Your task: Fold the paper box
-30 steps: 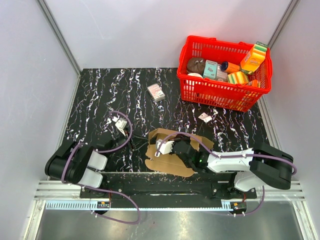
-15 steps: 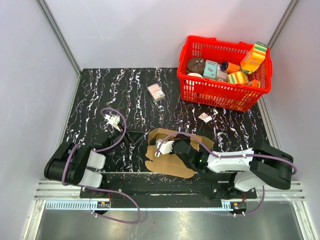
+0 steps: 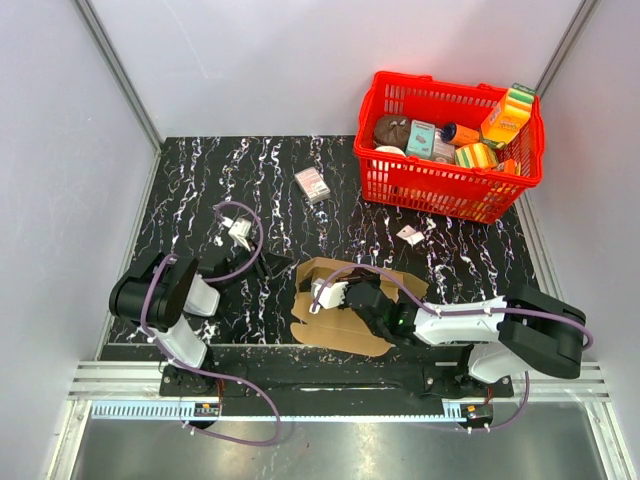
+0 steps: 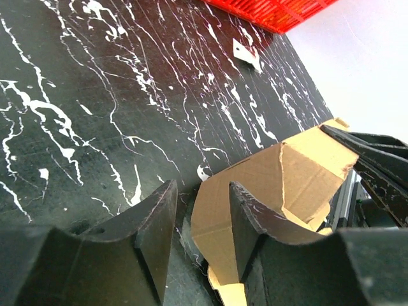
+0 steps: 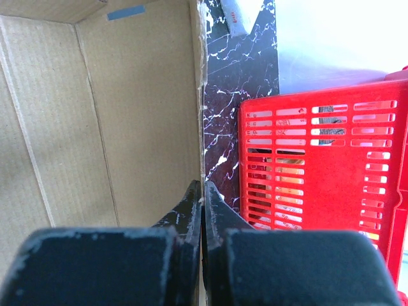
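Two black fingers of the right gripper [image 5: 202, 186] pinch shut on a wall edge of the plain brown cardboard paper box [image 3: 335, 328], a grip the overhead view hides under the arm; the left gripper [image 4: 202, 188] stands parted and empty just beside the box on the black marbled table [image 3: 200, 190]; the red plastic basket [image 3: 445, 190] beyond is cut off in the right wrist view.
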Available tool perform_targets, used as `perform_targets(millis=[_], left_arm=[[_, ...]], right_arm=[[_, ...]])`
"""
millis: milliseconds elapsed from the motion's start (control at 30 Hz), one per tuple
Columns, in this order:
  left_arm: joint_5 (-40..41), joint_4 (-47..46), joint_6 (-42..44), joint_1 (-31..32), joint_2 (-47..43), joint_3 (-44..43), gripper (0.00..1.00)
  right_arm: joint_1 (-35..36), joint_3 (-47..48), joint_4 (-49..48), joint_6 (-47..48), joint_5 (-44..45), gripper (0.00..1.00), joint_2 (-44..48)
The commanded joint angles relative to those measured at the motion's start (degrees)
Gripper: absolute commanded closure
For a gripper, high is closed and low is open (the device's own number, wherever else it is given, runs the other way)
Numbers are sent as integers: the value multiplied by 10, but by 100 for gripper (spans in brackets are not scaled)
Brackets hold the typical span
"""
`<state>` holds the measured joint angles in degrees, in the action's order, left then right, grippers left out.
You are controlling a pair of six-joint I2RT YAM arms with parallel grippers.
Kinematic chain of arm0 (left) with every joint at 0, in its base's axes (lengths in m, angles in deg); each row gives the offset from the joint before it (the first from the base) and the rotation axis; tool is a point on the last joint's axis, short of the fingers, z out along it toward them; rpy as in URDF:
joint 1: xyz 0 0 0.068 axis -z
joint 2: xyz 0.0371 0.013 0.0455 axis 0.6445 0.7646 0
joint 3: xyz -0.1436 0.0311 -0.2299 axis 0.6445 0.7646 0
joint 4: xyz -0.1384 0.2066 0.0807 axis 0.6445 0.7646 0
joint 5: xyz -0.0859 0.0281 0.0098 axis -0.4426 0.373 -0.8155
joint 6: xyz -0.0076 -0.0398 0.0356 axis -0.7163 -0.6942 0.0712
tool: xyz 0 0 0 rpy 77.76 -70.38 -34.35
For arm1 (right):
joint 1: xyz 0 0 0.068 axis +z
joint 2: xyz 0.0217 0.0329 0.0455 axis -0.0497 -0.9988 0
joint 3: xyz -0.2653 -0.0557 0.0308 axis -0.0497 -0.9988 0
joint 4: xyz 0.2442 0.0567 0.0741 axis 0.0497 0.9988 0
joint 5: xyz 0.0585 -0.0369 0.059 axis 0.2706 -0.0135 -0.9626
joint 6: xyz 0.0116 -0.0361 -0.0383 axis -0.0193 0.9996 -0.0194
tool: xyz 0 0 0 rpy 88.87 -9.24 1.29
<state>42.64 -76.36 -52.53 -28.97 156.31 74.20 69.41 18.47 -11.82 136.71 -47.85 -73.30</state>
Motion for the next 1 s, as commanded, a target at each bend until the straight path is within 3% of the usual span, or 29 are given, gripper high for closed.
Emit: perform_targets(millis=[0,367,967], left_arm=[[-50,-220,37,7,4,-14,57],[-61,-220,70,52,43,-10,59],[-50,-220,80,91,22,4,59]], right_arm=[[-2,11,-22,-20,-7,100,-10],[-5,7,-24,-23,-8,100,-9],[-17,6,-22,-9,-33,100,-15]])
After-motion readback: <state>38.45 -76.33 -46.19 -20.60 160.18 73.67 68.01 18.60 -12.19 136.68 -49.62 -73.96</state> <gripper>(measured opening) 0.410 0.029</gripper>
